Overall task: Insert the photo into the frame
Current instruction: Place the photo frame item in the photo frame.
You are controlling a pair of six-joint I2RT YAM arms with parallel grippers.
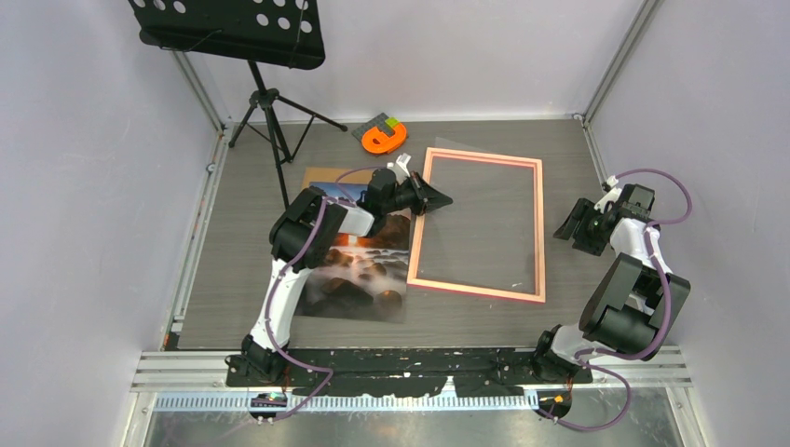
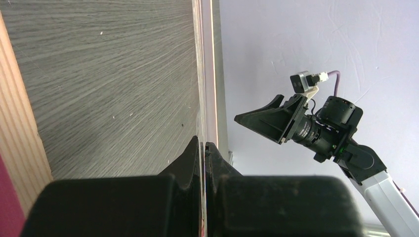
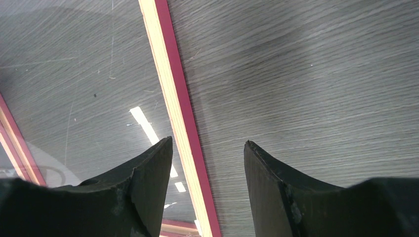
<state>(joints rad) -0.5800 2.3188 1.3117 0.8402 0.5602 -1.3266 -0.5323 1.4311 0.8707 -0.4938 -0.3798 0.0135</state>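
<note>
Currently the photo (image 1: pixel 359 270) is seen lying flat on the left of the table (image 1: pixel 233 242), partly covered by the left arm, just beside the frame (image 1: pixel 475 289). The left gripper (image 2: pixel 203 145) is pressed fully together at the frame's left rail; nothing can be seen held. The right gripper (image 3: pixel 207 142) is parted and empty near the right rail.

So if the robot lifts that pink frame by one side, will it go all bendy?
Probably a bit. The frame has a very thin border around a big middle, so it may twist or sag. It lies flat, so it shouldn't roll. The shiny clear sheet with it might slide off.
</note>
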